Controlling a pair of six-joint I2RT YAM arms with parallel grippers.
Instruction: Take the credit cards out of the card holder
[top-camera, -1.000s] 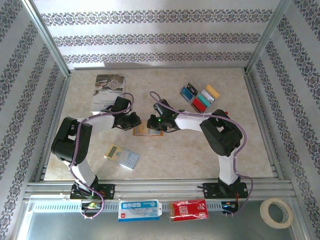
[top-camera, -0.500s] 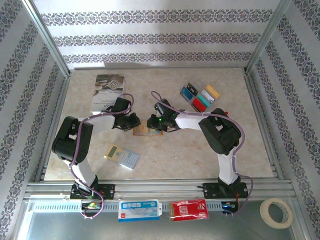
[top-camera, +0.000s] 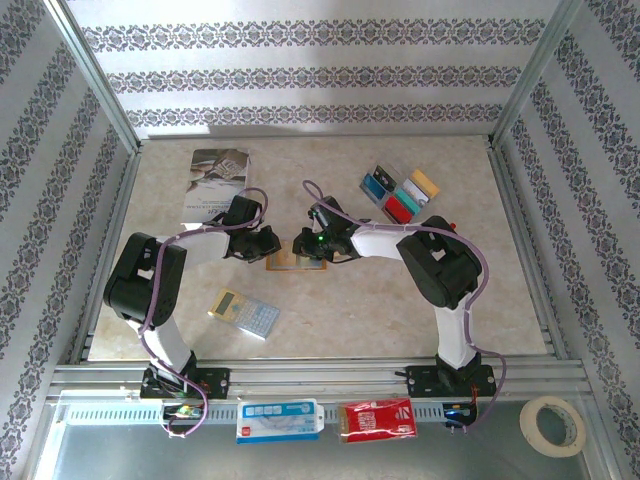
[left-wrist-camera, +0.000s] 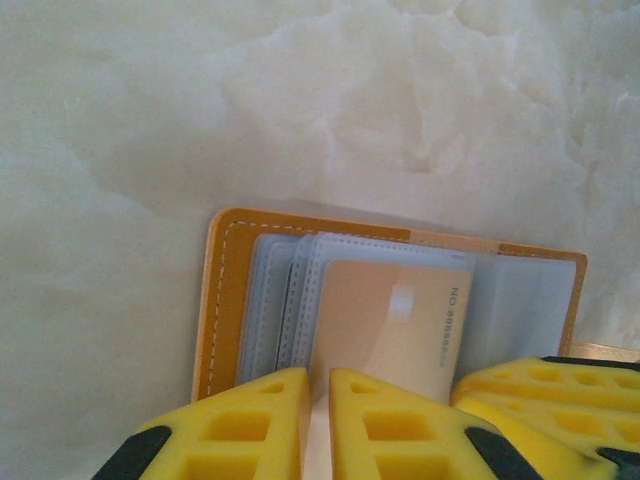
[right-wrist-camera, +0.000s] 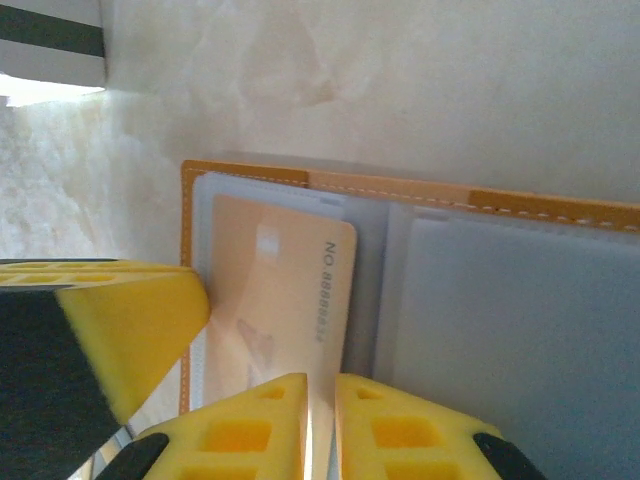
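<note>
Now card holder (left-wrist-camera: 225, 300) lies open, gold card (left-wrist-camera: 385, 330) inside.

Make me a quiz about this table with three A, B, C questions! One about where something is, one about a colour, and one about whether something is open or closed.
1. Where is the grey-and-yellow keyed calculator?
A. Stuck on the patterned wall
B. On the marble table, near left part, beside the left arm
C. Held up in the air

2. What colour is the thin plastic card tucked in the orange leather card holder?
A. Blue
B. Red
C. Gold

3. How is the card holder lying?
A. Open and flat
B. Folded shut
C. Standing on its edge

Answers:
1 B: the top view shows it lying flat beside that arm.
2 C: both wrist views show a gold card in a clear sleeve.
3 A: both inner halves face up.
</note>
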